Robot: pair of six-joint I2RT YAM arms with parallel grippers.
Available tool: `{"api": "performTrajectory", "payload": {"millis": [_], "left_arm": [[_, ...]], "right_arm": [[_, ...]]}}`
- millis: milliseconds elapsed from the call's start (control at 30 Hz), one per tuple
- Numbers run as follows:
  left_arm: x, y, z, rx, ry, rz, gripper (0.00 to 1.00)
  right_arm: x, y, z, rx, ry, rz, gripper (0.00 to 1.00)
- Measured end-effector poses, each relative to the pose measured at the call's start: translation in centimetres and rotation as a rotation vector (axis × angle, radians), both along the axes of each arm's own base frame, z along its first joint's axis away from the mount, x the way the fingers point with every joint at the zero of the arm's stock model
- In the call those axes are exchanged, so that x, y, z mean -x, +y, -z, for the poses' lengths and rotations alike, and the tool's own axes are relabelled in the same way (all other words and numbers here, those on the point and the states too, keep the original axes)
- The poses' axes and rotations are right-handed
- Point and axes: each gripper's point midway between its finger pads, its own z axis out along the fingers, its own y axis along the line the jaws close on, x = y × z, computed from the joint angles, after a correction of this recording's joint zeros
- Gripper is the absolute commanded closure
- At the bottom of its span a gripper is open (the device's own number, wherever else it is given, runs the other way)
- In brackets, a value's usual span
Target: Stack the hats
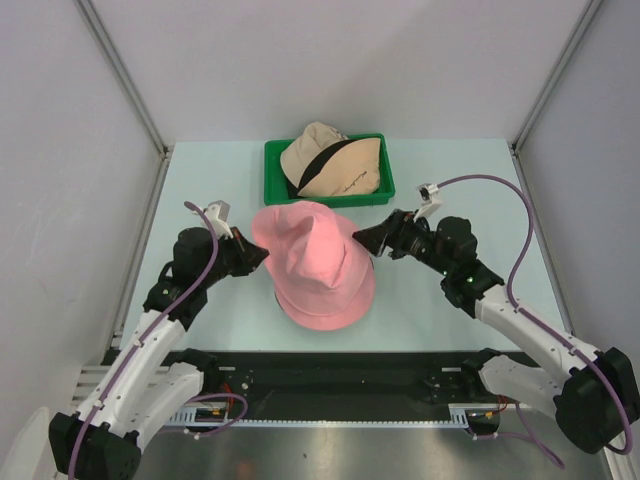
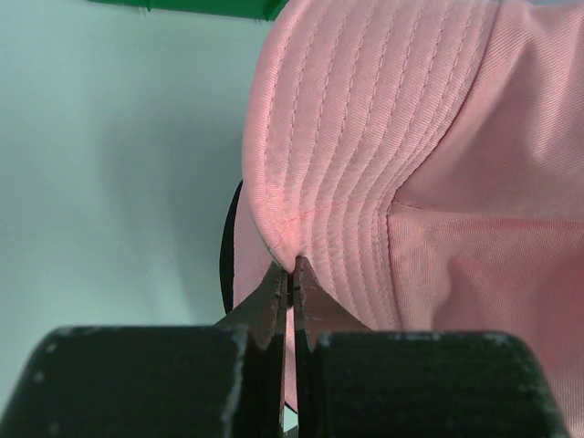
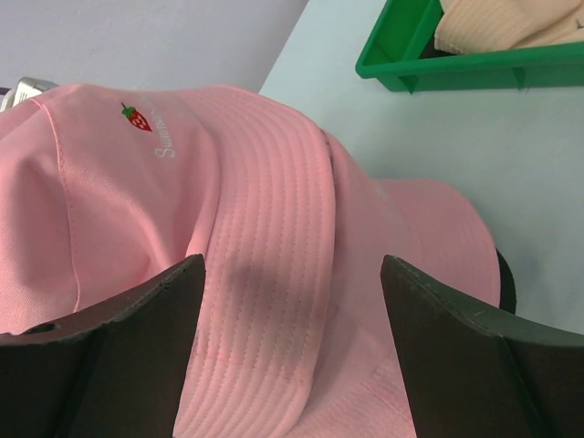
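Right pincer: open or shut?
Open: the right pincer has its fingers spread wide over the pink hat, pinching nothing.

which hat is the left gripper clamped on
The pink hat in the middle of the table: the left gripper is shut on its brim edge. The beige hat lies apart in the green tray, untouched.
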Motion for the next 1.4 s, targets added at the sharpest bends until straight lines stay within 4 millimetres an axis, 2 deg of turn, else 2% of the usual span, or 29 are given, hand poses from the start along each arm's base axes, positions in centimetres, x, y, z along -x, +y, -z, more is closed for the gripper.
{"api": "performTrajectory", "payload": {"millis": [200, 300, 367, 400, 467, 500, 700, 733, 900, 1133, 1267, 1400], "left_arm": [[0.0, 0.0, 0.0, 0.000, -0.001, -0.001, 1.00], [0.0, 0.1, 0.0, -0.002, -0.001, -0.004, 1.00], [-0.1, 0.1, 0.0, -0.003, -0.002, -0.004, 1.00], [-0.1, 0.1, 0.0, -0.002, -0.002, -0.004, 1.00], [-0.1, 0.1, 0.0, -0.002, -0.004, -0.004, 1.00], [0.0, 0.1, 0.0, -0.002, -0.005, -0.005, 1.00], [0.0, 0.4, 0.5, -0.012, -0.006, -0.010, 1.00], [0.1, 0.4, 0.4, -0.013, -0.007, -0.010, 1.00], [0.2, 0.5, 0.0, -0.013, -0.028, -0.007, 1.00], [0.9, 0.6, -1.8, 0.002, -0.076, -0.005, 1.00], [1.0, 0.4, -3.4, 0.020, -0.114, 0.008, 1.00], [0.7, 0.1, -3.4, 0.024, -0.111, 0.018, 1.00]], "right_arm": [[0.7, 1.0, 0.3, 0.003, 0.008, -0.042, 0.16], [1.2, 1.4, 0.5, -0.003, 0.023, -0.066, 0.20], [1.4, 1.7, 0.7, -0.009, 0.041, -0.082, 0.30], [1.5, 1.8, 0.8, -0.014, 0.052, -0.090, 0.40], [1.6, 2.1, 1.0, -0.022, 0.070, -0.105, 0.53], [1.7, 2.2, 1.1, -0.028, 0.084, -0.108, 0.67], [1.9, 2.4, 1.3, -0.048, 0.122, -0.119, 0.97], [2.0, 2.5, 1.3, -0.051, 0.128, -0.123, 1.00], [2.3, 2.4, 0.9, -0.061, 0.130, -0.125, 1.00], [3.6, 2.3, -1.1, -0.099, 0.099, -0.137, 1.00], [4.0, 2.1, -1.9, -0.115, 0.092, -0.126, 0.93], [3.8, 1.8, -1.6, -0.108, 0.100, -0.100, 0.90]]}}
